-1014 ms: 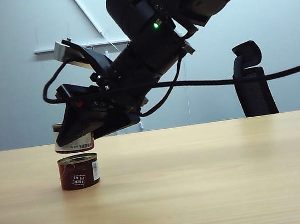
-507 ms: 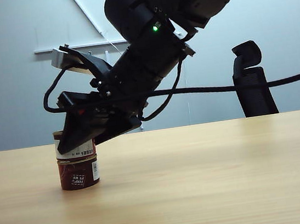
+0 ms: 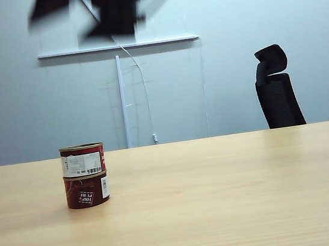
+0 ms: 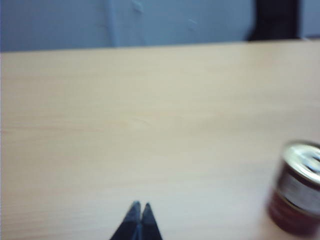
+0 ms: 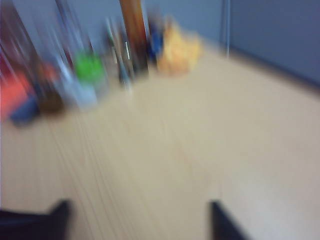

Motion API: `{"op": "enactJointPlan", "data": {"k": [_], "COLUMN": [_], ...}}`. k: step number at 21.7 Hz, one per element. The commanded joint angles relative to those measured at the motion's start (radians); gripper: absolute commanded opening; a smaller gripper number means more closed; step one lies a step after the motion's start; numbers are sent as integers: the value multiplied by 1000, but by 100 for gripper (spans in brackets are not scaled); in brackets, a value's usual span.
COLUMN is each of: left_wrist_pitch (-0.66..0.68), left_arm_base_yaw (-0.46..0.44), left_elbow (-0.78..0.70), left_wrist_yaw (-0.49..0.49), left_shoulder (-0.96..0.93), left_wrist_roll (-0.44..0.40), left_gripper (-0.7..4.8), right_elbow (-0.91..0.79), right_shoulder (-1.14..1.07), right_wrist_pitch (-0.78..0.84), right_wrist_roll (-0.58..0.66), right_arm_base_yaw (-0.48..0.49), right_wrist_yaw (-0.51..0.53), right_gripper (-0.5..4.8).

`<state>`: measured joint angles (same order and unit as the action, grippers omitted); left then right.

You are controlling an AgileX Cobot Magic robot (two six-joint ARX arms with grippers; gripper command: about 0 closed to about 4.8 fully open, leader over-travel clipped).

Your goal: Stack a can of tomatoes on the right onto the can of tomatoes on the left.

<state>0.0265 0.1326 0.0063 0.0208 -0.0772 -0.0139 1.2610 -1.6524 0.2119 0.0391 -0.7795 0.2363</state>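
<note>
Two dark red cans of tomatoes stand stacked at the left of the table: the upper can (image 3: 83, 160) rests squarely on the lower can (image 3: 87, 191). No gripper touches them. My right arm (image 3: 114, 8) is a dark blur high above the stack. In the right wrist view my right gripper (image 5: 139, 207) is open, fingers wide apart over bare wood with nothing between them. My left gripper (image 4: 139, 205) is shut and empty, low over the table, with the stacked cans (image 4: 298, 187) off to one side, blurred.
A black office chair (image 3: 276, 87) stands behind the table at the right. The right wrist view shows a blurred row of bottles and packets, among them a green-capped one (image 5: 90, 65) and an orange one (image 5: 177, 45), at the table's far side.
My right gripper set the upper can onto the lower one, opened and let it go. The arm then swung up and away, out of most of the exterior view.
</note>
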Motion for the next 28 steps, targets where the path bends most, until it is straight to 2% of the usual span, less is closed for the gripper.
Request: {"op": "enactJointPlan", "data": {"k": [1,3,6,8,11,12,17,21,26,28], "left_wrist_pitch": [-14,-30,-24,-20,-21,-20,-20,-20,-20,-20], "left_arm_base_yaw": [-131,-181,-190,-189,-189,-189,-190,-190,-190,-190], "left_elbow": [2,3,3,3,3,3,3,3,3,3], "left_wrist_yaw": [0,1,-2,5,6,5,2,2,2,2], "left_shoulder": [77,71,71,71,71,71,72,71,71,71], "left_wrist_roll": [-5,-5,-5,-5,-4,-5,-5,-5,-5,-5], "left_gripper": [-2,-2,-2,-2,-2,-2,-2,-2,-2,-2], "right_elbow": [0,-5,-48,-169,-280,-320,-425,-428,-428,-428], "right_shoulder": [180,306,454,623,746,788,845,831,827,843], "right_wrist_pitch": [-29,-97,-163,-163,-169,-214,-357,-528,-613,-614], "right_wrist_roll": [17,13,8,3,3,2,2,2,2,3], "right_arm_base_yaw": [19,52,89,165,248,278,320,320,320,333], "right_wrist_yaw": [-27,-87,-200,-276,-331,-365,-509,-506,-508,-626], "right_gripper": [-2,-4,-4,-4,-4,-4,-3,-3,-3,-4]}}
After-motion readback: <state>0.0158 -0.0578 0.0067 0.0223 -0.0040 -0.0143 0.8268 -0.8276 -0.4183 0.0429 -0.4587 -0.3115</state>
